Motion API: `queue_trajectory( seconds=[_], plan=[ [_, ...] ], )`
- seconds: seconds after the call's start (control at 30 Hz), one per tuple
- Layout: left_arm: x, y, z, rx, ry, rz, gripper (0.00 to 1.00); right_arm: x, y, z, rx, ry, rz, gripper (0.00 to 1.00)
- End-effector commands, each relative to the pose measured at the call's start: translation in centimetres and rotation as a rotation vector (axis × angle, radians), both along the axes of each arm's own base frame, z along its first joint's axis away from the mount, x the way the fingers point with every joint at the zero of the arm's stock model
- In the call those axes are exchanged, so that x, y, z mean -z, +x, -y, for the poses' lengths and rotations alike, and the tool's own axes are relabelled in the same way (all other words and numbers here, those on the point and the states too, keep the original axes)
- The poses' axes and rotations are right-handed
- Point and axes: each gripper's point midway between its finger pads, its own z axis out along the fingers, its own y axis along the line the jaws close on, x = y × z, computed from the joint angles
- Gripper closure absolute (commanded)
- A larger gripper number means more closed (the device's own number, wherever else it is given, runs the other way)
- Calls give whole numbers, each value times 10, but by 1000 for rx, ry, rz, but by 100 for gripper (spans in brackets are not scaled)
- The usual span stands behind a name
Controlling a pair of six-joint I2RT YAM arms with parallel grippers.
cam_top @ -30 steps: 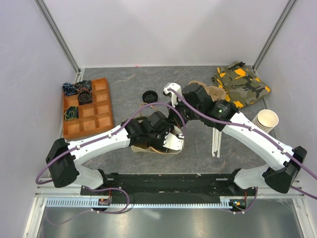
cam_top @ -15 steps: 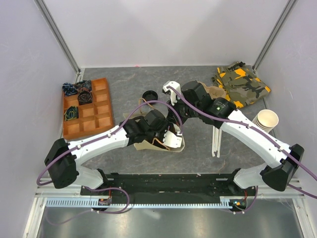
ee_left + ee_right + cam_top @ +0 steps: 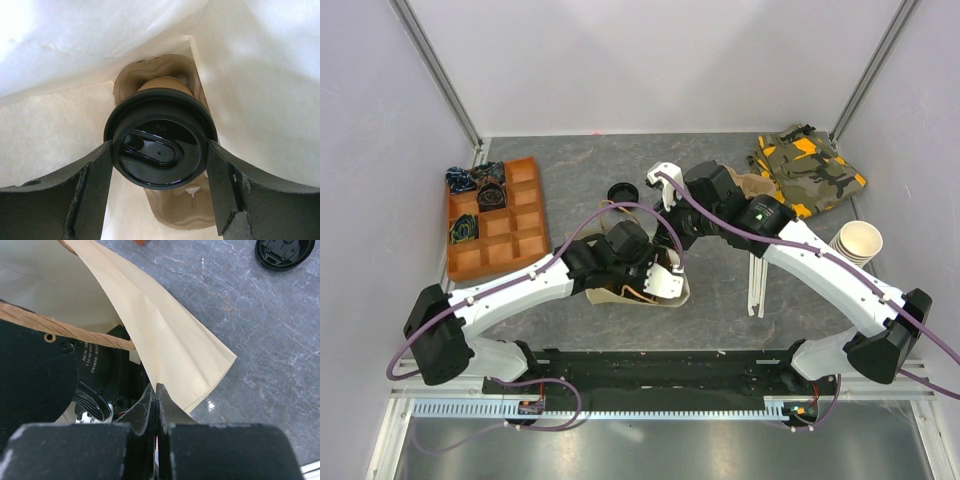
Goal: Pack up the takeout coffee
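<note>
The takeout coffee [image 3: 160, 145], a brown cup under a round black lid, stands in a moulded pulp holder [image 3: 180, 210] inside the tan paper bag [image 3: 50, 130]. My left gripper [image 3: 159, 146] reaches into the bag, and its two fingers press the lid's rim from either side, shut on the cup. My right gripper [image 3: 156, 390] is shut on the bag's upper edge [image 3: 170, 345] and holds the mouth apart. From above, the bag [image 3: 682, 292] lies mid-table under both wrists, with the right gripper [image 3: 672, 240] at its far rim.
A loose black lid [image 3: 622, 192] lies just beyond the bag. An orange compartment tray [image 3: 498, 222] sits at the left. A camouflage cloth [image 3: 807, 170] lies at the back right, and a stack of pale cups [image 3: 858, 242] near the right wall. A white strip [image 3: 757, 285] lies under the right arm.
The left wrist and the bag have barely moved. Both grips are unchanged.
</note>
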Motion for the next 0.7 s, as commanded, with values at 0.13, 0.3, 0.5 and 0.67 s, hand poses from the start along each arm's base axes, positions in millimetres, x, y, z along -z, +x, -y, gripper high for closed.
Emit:
queue_trajectory(
  seconds=[0.13,0.3,0.5,0.67],
  plan=[
    [-23,-3,3,33,-63,24,30,-10,3,-6,-15,15,11,100],
    [-28,-6,4,43,-85,25,8,-10,4,-7,-14,15,12,100],
    [-32,-5,5,45,-100,34,7,-10,5,-8,-15,13,12,100],
    [-43,-6,6,49,-134,44,6,-9,6,-9,-17,10,13,100]
  ],
)
